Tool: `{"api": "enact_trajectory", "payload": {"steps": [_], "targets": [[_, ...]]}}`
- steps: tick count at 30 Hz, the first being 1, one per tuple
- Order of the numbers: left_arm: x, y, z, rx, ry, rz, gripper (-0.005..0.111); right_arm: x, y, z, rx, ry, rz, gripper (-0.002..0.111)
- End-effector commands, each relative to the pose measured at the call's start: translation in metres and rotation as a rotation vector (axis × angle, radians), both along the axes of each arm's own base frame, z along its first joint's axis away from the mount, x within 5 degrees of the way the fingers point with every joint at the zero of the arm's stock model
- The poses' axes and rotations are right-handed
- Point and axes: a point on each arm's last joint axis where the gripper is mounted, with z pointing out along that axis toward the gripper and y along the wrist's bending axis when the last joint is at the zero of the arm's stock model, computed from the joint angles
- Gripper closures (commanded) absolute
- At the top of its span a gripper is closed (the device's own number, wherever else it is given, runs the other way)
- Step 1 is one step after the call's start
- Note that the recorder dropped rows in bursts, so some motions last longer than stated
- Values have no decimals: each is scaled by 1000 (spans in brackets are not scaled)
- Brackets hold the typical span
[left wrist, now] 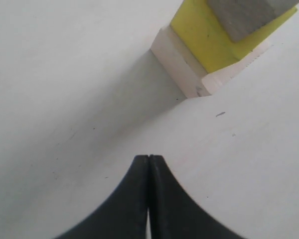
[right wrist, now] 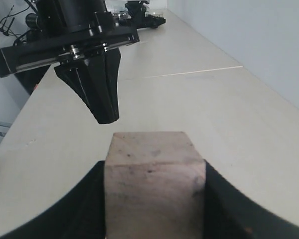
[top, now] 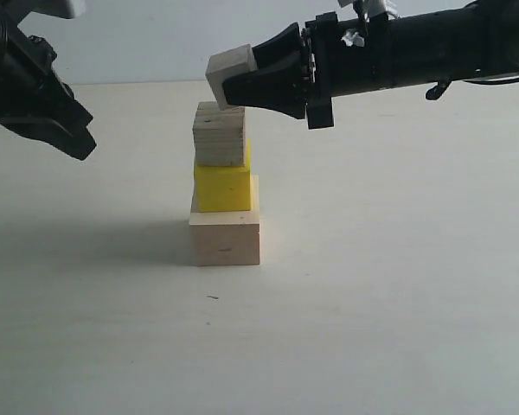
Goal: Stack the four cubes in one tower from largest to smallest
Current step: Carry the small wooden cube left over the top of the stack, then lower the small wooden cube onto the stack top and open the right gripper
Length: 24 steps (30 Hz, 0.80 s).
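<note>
Pale table, matt and faintly scuffed, with a plain whitish wall behind. At far left, left gripper hangs above the table, tips angled down toward the middle, well apart from the cubes. Its wrist view shows the two black fingers pressed flat together with nothing between them. A soft shadow lies on the table between it and the tower. At centre, a three-high tower stands upright. The large cube of pale wood sits on the table. The yellow cube rests on it, set slightly toward the left edge. The grained cube rests on the yellow one, also a touch left, with lines showing on its face. Just over the grained cube is the small cube, pale and slightly tilted, its centre a little right of the tower's line. Whether its underside touches the grained cube cannot be told. The right gripper reaches in level from the right, black fingers clamped on opposite sides of the small cube. In its wrist view the cube fills the gap between the fingers, with the left gripper beyond it.
</note>
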Motion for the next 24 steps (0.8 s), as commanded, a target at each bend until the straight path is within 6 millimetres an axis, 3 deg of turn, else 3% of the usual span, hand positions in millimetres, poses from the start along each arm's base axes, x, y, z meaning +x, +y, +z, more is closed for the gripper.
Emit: {"api": "enact_trajectory", "payload": {"steps": [1,10,17,24], "targets": [[0,-1,3,-10,-23,1,107,2,2,7,43,-16,-10,108],[1,-1,3,-14,-39,6,107,11,4,18,48,-71,-2,108],[2,-1,3,-17,-51,10,107,14,8,1,28,-33,10,108],[3,-1,3,-18,-55,11,107,5,24,-2,17,-32,64,108]]}}
